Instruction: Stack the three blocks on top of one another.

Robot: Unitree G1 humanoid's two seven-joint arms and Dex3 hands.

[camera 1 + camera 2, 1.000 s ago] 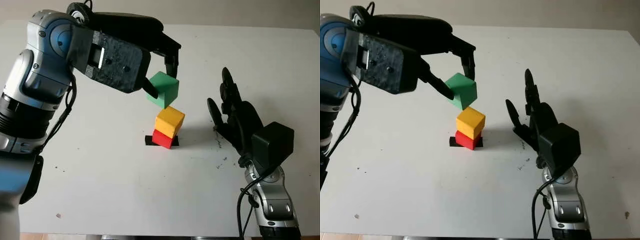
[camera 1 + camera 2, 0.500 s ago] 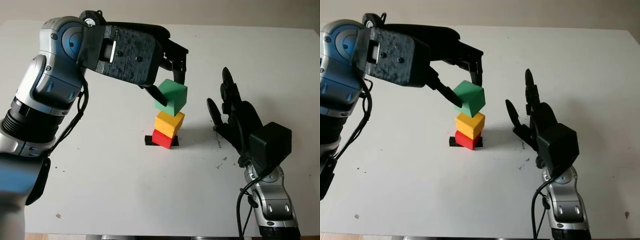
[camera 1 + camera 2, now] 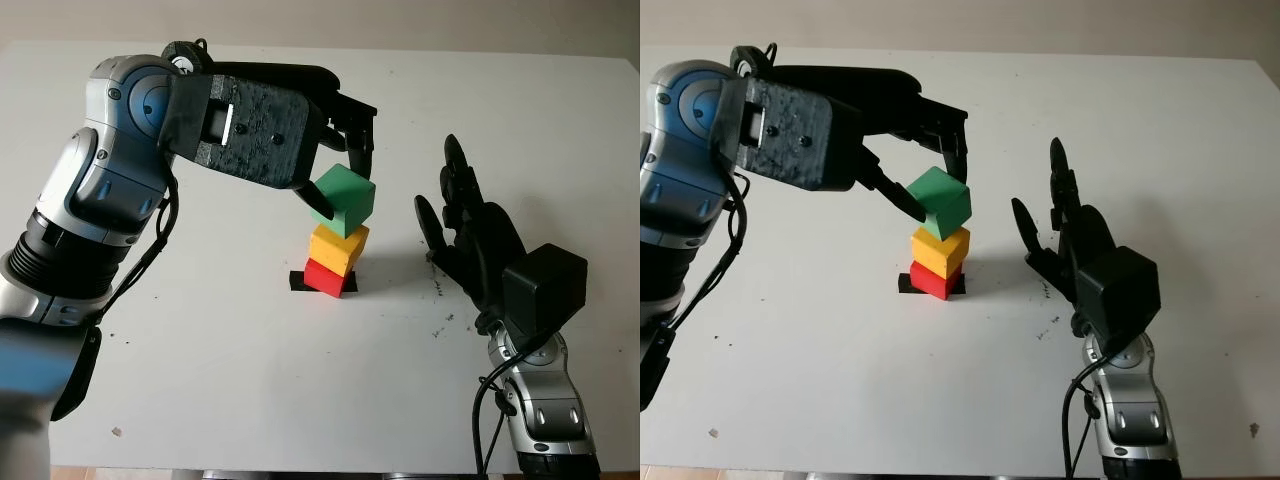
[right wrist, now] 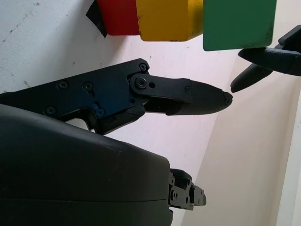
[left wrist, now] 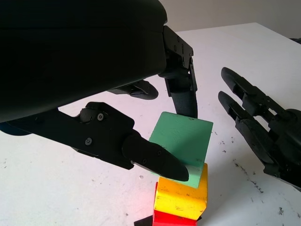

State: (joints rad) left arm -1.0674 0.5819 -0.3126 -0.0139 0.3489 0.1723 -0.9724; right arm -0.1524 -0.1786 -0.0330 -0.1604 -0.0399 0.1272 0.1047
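A red block [image 3: 326, 277] sits on a black mark in the middle of the white table [image 3: 200, 360], with a yellow block [image 3: 338, 248] stacked on it. My left hand [image 3: 340, 165] is shut on a green block [image 3: 343, 199], which is tilted and sits right at the yellow block's top; whether it touches I cannot tell. In the left wrist view the green block [image 5: 185, 143] sits between the fingers [image 5: 153, 157] over the yellow block [image 5: 182, 197]. My right hand [image 3: 470, 235] stands open to the right of the stack, a short gap away.
Small dark scuff marks [image 3: 440, 325] dot the table near my right hand. The table's far edge [image 3: 450, 52] runs along the top of the head views.
My left hand has brought the green block rightward and down over the yellow block, from left of and above the stack to just on top of it. The right hand has not moved.
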